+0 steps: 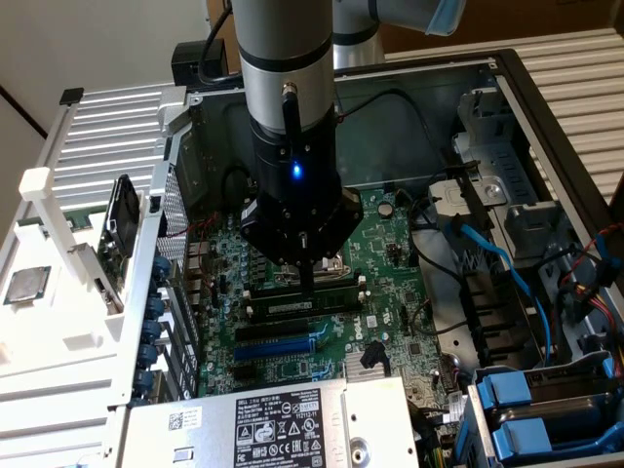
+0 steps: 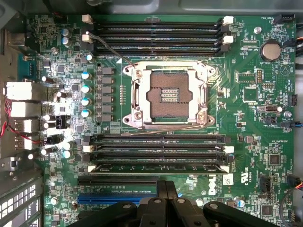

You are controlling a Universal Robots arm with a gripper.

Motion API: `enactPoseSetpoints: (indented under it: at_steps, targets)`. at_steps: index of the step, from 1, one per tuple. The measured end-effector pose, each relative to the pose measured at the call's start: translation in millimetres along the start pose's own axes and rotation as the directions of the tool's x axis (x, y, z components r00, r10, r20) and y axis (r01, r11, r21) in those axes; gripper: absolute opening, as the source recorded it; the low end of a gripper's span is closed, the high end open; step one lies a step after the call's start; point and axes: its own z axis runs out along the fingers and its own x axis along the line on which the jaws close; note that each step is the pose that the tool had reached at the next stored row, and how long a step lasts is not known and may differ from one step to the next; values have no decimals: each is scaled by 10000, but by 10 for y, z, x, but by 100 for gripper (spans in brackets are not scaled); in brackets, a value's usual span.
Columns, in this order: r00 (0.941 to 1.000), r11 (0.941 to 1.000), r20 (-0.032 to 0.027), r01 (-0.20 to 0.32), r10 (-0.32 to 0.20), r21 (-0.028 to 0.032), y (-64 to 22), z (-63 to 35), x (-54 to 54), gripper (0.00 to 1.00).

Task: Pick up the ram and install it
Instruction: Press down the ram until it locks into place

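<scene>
- The open computer case lies on its side, its green motherboard facing up under the arm.
- The ram sits in a slot just beside the empty processor socket, on the side nearer the blue expansion slots; white end clips flank that bank.
- The pincer has its fingers pressed together, holding nothing, tips on the stick's top edge.
- Done well, I'd say: push straight down, evenly, so both ends seat without tilting.

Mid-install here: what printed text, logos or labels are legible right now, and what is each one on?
"DELL": white logo on the motherboard, beside the pincer.
"DELL": heading of the white sticker on the silver power supply; its fine print is unreadable.
Board silkscreen, slot labels, ram label: too small to read.
</scene>
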Motion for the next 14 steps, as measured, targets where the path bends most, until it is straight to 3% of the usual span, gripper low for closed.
enactPoseSetpoints:
  at_steps: [14]
  targets:
    - [10000, 10000, -1, -36, 36, 0, 0, 0, 0, 11]
